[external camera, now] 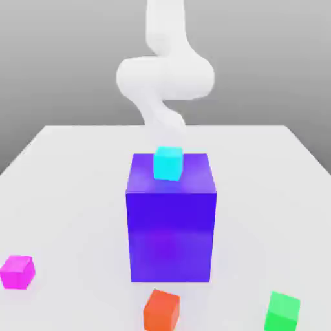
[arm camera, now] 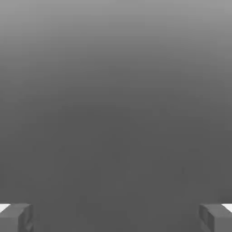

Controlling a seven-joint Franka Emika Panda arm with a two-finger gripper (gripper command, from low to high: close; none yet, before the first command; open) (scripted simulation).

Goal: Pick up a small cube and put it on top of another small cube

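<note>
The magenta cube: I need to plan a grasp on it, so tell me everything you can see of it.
The magenta cube is small, plain and glossy, bright pink all over, with no markings. It sits flat and upright on the white table, turned slightly so that two side faces and the top show. It lies near the exterior view's left edge, well apart from the big blue-purple cube and the orange cube. Nothing touches it but the table.
</note>
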